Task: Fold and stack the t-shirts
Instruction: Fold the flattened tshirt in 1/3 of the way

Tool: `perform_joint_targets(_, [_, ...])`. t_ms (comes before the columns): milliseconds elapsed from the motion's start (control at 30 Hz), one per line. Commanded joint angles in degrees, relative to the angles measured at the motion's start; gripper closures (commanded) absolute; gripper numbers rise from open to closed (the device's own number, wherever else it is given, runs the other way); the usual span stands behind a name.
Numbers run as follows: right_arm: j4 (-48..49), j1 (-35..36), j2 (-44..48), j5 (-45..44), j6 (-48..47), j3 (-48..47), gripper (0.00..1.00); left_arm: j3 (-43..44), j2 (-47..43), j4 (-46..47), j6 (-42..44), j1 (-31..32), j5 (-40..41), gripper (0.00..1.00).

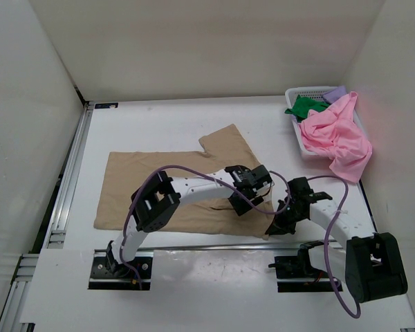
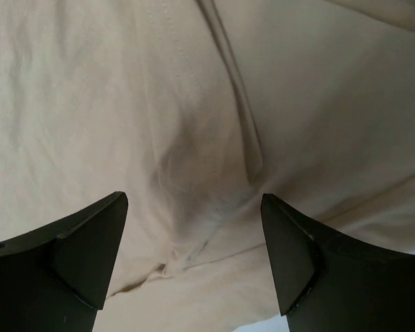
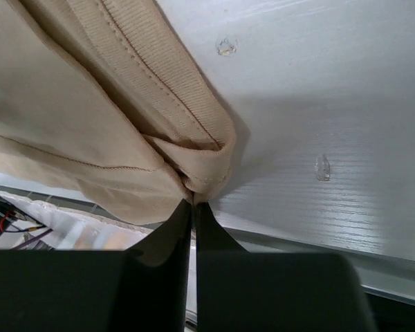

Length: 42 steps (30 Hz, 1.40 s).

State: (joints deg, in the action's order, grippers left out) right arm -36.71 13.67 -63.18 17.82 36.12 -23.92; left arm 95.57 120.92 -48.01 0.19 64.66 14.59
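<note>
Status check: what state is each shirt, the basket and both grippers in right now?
Tan t-shirt: spread on the table, unfolded.
Basket: upright, holding shirts.
Pink t-shirt: crumpled, draped over the basket's rim.
Green t-shirt: bunched in the basket.
Purple t-shirt: in the basket, mostly hidden.
Left gripper: open above the tan t-shirt.
Right gripper: shut on its ribbed edge.

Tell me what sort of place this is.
Probably a lab test cell, not a home: bare white walls around a white table with aluminium rails, left arm and right arm bolted at its near edge, a tan t-shirt spread out.
</note>
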Motion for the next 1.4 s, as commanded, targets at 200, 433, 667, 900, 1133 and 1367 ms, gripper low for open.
perform_joint_targets(200, [0.4,-0.2,1.0,-3.1,-0.6,2.7,1.0,5.3,3.5,2.7,-0.2,-1.3,4.6,0.32])
perform_joint_targets(433, [0.4,-0.2,2.6,-3.1,-0.6,2.7,1.0,1.4,1.2,3.3,-0.2,-4.3,9.8,0.72])
perform_joint_targets(667, [0.4,-0.2,2.6,-3.1,-0.1,3.3,1.0,-0.6,-1.2,3.3,-0.2,-12.4,16.1,0.55])
perform_joint_targets(900, [0.4,-0.2,2.6,-3.1,-0.1,3.3,1.0,-0.6,-5.9,2.7,-0.2,-16.1,15.4,0.35])
perform_joint_targets(1133, [-0.1,-0.2,2.6,-3.6,-0.1,2.7,1.0,-3.1,-12.1,2.0,-0.2,-11.3,-1.0,0.26])
perform_joint_targets(1367, [-1.2,-0.2,2.1,-4.6,-0.1,1.7,1.0,-4.6,-4.2,1.5,-0.2,-13.0,-0.3,0.31])
